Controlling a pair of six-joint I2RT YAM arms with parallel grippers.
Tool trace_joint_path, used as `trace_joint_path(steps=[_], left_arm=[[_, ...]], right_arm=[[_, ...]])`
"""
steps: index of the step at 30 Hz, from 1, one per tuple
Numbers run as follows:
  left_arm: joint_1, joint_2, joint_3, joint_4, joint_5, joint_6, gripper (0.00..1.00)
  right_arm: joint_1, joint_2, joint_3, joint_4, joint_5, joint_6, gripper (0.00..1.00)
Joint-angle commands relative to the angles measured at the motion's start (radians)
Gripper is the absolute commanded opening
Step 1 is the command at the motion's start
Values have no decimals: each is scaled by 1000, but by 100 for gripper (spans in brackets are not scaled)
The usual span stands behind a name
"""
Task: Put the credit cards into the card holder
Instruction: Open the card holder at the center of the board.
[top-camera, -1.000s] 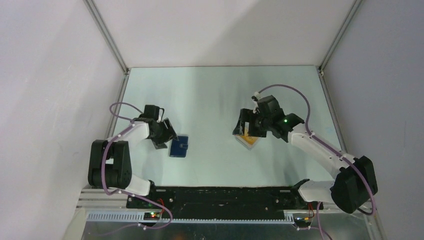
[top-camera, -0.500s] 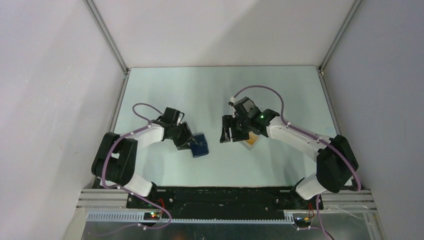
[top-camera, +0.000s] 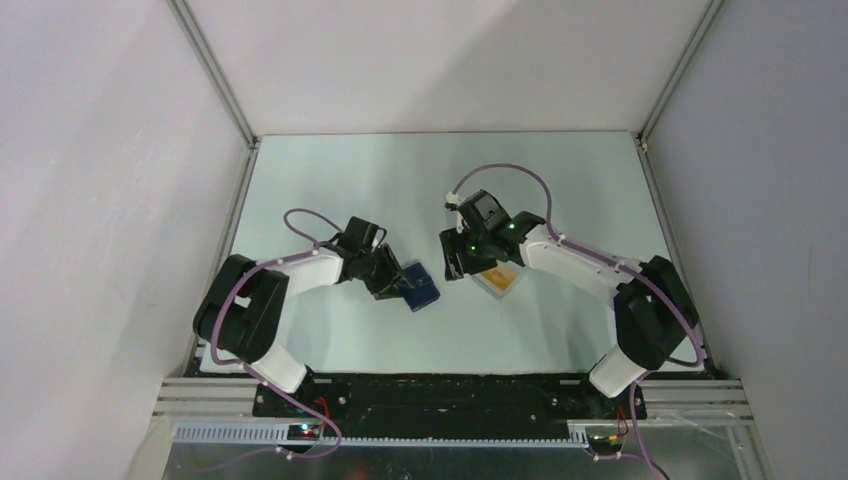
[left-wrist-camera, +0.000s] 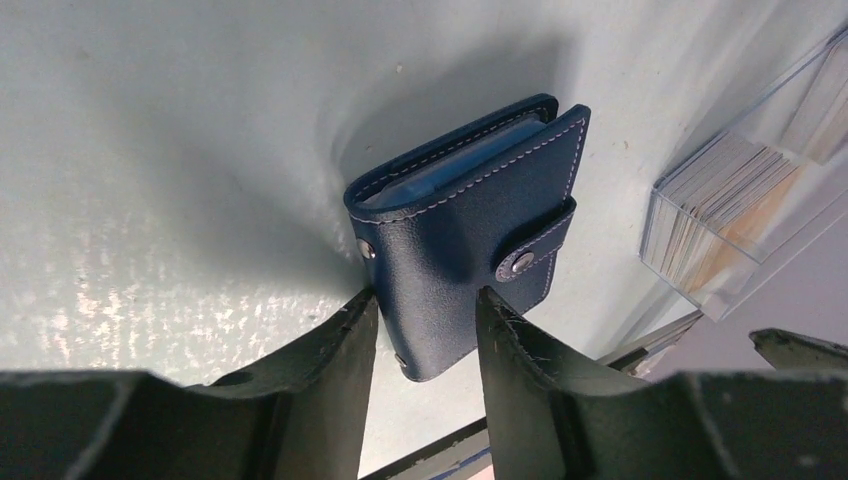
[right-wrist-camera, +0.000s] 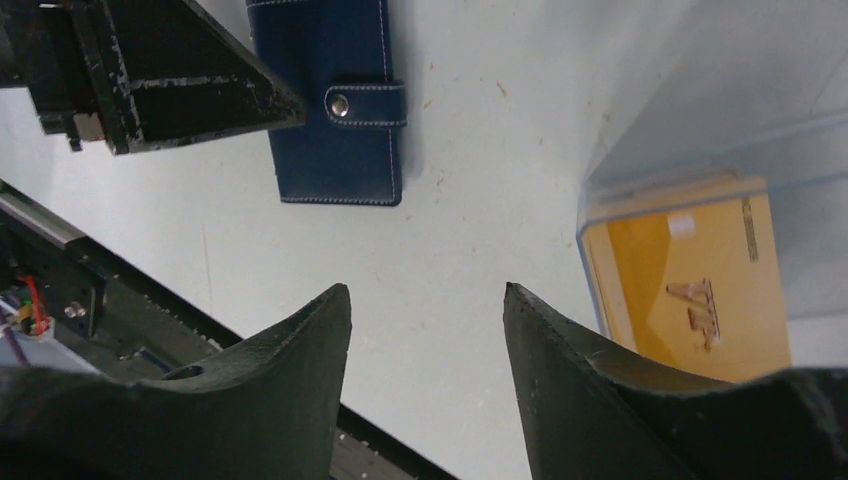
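Observation:
The card holder (top-camera: 422, 288), a navy-blue wallet with a pale snap clasp, lies closed on the table, left of centre. My left gripper (top-camera: 397, 283) is part open at its left edge; in the left wrist view the fingers (left-wrist-camera: 425, 295) are apart, one at the card holder's spine and one over its cover. The orange-yellow credit cards (top-camera: 499, 271) sit stacked in a clear plastic case (top-camera: 505, 285). My right gripper (top-camera: 455, 262) is open and empty, hovering between wallet and case. The right wrist view shows its jaws (right-wrist-camera: 428, 290) apart, the card holder (right-wrist-camera: 335, 110) at upper left and the cards (right-wrist-camera: 690, 290) at right.
The card edges (left-wrist-camera: 715, 205) in the clear case (left-wrist-camera: 770, 110) show at the right of the left wrist view. White enclosure walls stand on three sides. A black rail (top-camera: 440, 395) with the arm bases runs along the near edge.
My left gripper has pushed the card holder to the right, toward the centre. My right gripper has moved left off the clear case and now hovers close to the wallet.

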Motion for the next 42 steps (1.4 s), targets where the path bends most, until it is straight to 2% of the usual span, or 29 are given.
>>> trace_joint_path(steps=[1, 3, 7, 11, 16, 27, 33, 35, 38, 42], left_arm=[[7, 21, -37, 12, -73, -14, 51], [19, 12, -56, 26, -65, -17, 55], [65, 4, -99, 101, -24, -24, 55], [69, 32, -97, 124, -10, -16, 49], [70, 38, -114, 107, -59, -14, 32], [70, 79, -108, 107, -67, -15, 29], [70, 89, -103, 106, -65, -18, 24], [71, 93, -102, 106, -64, -18, 21], [70, 95, -101, 105, -65, -21, 18], [71, 97, -101, 106, -68, -23, 14]], right_arm=[[18, 76, 68, 73, -2, -103, 60], [30, 115, 84, 96, 4, -128, 58], [51, 155, 98, 151, 0, -168, 57], [69, 194, 118, 186, -22, -184, 55], [100, 257, 181, 188, -19, -191, 55], [156, 414, 260, 147, 175, -209, 53], [194, 452, 264, 134, 317, -250, 46], [218, 461, 262, 133, 389, -270, 42], [249, 476, 260, 135, 489, -295, 29], [262, 481, 260, 130, 550, -293, 24]])
